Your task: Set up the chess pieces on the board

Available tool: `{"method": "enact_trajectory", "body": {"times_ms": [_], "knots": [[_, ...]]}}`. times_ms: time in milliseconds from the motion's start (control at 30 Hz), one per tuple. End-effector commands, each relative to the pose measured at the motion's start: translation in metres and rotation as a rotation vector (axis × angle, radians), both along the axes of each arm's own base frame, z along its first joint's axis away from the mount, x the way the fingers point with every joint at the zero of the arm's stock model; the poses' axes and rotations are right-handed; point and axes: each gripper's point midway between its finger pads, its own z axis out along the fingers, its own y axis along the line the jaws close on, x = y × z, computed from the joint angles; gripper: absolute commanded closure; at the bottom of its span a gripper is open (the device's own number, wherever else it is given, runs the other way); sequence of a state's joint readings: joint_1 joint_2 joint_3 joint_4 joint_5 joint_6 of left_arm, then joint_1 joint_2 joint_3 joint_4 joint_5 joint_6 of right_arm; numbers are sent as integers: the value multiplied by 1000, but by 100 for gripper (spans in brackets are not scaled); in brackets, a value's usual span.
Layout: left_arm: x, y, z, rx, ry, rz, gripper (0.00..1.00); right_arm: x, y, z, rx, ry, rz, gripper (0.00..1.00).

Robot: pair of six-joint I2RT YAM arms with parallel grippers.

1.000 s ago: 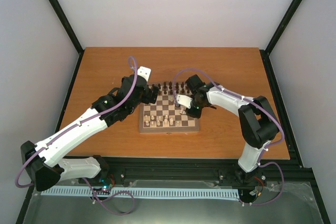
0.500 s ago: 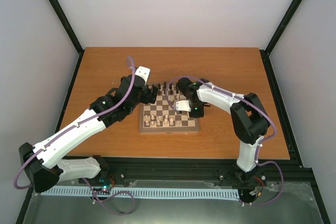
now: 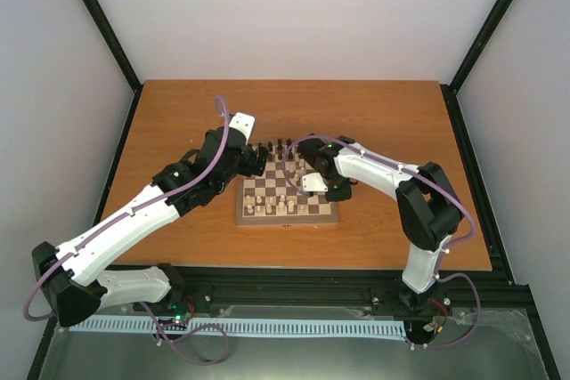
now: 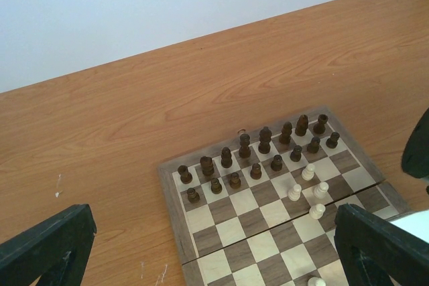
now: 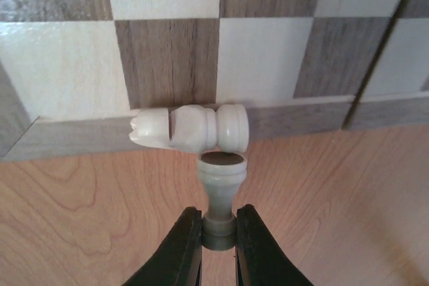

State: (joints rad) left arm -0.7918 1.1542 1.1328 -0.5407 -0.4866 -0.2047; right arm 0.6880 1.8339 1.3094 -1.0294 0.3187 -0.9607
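As the right gripper (image 5: 218, 222) has slid toward the worktop's right edge, it stays clamped on a cream chess piece (image 5: 220, 172), over a toppled cream piece (image 5: 191, 127) on the chessboard (image 3: 287, 218) border, mid-worktop. Left gripper (image 4: 214, 252) hangs wide open, empty. Placement likely imminent.

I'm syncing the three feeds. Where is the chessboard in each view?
Top external: board at centre picture.
Left wrist: board lower right, dark pieces on its far rows.
Right wrist: board fills the upper half, beyond the cream piece in the right pincer.
Shared landmark: the orange-brown table around it.
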Motion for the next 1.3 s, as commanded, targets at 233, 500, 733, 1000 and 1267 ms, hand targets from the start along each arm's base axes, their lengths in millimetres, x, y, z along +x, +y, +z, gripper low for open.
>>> {"method": "enact_trajectory", "body": {"times_ms": [233,500,733,1000,1267], "knots": [[-2,12,29,-29,-69,32,0,-6,14,48,128,-46,-3,94],[-1,17,32,-23,-82,54,0,-14,5,55,86,-54,42,93],[-1,18,32,-16,-85,61,0,-30,-8,41,-124,-138,185,93],[0,18,32,-10,-85,59,0,-43,0,28,-245,-210,314,93],[0,18,30,-3,-82,57,0,-50,16,19,-316,-262,411,92]]}}
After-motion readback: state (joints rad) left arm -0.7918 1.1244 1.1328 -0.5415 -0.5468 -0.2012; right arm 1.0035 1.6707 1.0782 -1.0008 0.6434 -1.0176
